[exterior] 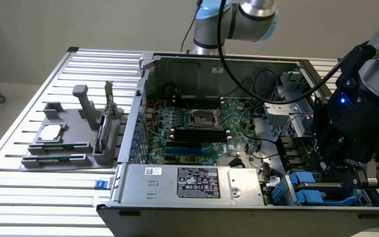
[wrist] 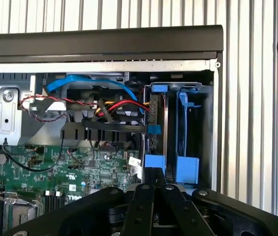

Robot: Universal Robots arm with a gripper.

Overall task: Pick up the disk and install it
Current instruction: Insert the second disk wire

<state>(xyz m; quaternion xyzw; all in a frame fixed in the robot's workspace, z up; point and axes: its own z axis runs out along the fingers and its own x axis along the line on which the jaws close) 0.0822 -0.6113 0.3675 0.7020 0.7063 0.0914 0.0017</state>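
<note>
Blue-railed disk (wrist: 158,130) in drive bay, black tool (wrist: 159,184) closed against it.

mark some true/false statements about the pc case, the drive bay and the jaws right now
1. The computer case lies open with its motherboard exposed. True.
2. The gripper is over the grey tray at the exterior view's left. False: it is at the drive bay with the blue rails, at the exterior view's right.
3. The jaws are closed. True.
4. The grey holder tray sits inside the case. False: it rests on the slatted table, outside the case.
5. The labelled power supply box is along the case's near edge. True.
</note>
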